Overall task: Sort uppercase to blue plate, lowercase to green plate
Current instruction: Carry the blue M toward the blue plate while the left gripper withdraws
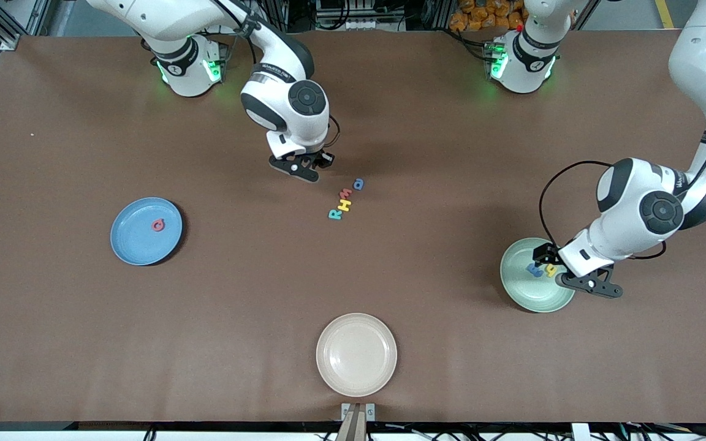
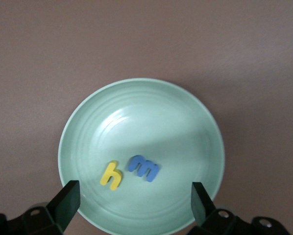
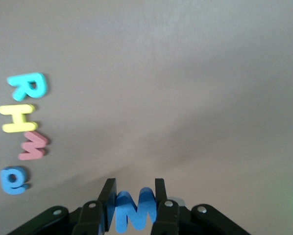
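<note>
Blue plate (image 1: 138,242), right arm's end: one red Q (image 1: 157,225); right gripper (image 1: 305,164) clenched on dark blue W (image 3: 133,211), best carried level there; four letters (image 1: 344,200) mid-table; cream plate (image 1: 356,354); green plate (image 1: 527,294): two letters (image 2: 131,171) under released left gripper (image 2: 134,198)

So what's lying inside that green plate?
Two foam letters lie side by side in the green plate: a yellow letter and a blue letter. From the front, the left arm covers part of the plate.
</note>
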Action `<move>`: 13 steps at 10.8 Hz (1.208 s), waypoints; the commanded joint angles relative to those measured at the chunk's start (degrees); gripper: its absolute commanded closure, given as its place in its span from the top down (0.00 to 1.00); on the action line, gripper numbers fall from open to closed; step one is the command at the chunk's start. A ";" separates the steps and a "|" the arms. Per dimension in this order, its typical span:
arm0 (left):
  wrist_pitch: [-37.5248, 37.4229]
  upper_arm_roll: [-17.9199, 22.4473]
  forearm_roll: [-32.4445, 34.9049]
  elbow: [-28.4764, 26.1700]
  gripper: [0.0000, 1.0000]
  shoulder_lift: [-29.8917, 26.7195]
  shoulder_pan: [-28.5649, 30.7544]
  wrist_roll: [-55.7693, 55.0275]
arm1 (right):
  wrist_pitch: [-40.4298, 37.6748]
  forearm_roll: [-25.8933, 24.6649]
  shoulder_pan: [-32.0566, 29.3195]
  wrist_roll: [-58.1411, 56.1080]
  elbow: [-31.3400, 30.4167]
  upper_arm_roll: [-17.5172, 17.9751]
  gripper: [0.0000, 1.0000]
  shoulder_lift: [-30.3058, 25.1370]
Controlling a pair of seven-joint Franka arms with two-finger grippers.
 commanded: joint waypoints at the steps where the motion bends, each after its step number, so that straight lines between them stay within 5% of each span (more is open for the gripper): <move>1: -7.14 0.05 -1.63 5.11 1.00 -0.72 -4.99 -5.79 | -6.18 3.03 -1.24 -8.70 4.28 -1.85 0.29 -0.91; 5: -7.51 0.05 -1.37 5.30 1.00 -0.72 -13.78 -16.36 | -15.59 7.78 -1.24 -28.29 10.88 -10.55 0.29 -3.54; 13: -6.46 0.32 2.85 2.85 1.00 2.26 -28.90 -21.98 | -16.75 11.56 -0.80 -65.47 9.31 -31.38 0.30 -10.05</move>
